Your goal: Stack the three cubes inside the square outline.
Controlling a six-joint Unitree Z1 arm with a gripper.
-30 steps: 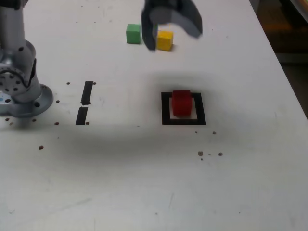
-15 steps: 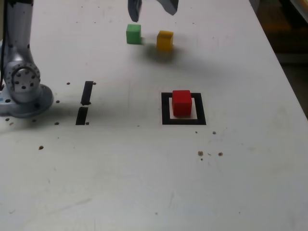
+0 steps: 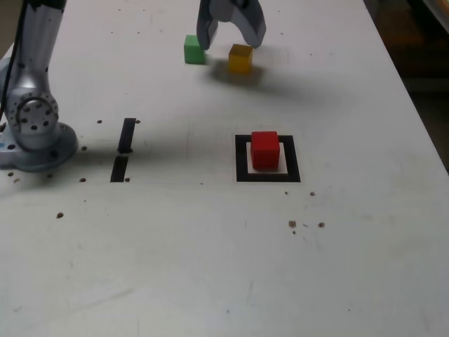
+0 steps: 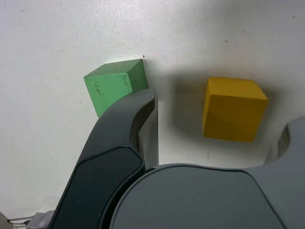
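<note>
"What carries everything here?"
"A whitish tabletop [image 3: 175, 246], scuffed, with small dark specks scattered over it."
"And what lies on it?"
"Right of centre in the exterior view, a black square outline [image 3: 268, 177] with a red cube [image 3: 265, 151] inside. Left of centre, two black strips [image 3: 127, 135], nearly end to end."
"Anything higher up?"
"Near the top, a green cube [image 3: 194, 50], and a yellow cube [image 3: 240, 60] just to its right, apart from it."

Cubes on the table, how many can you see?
3: the red cube inside the black square outline, the yellow cube and green cube near the gripper.
</note>
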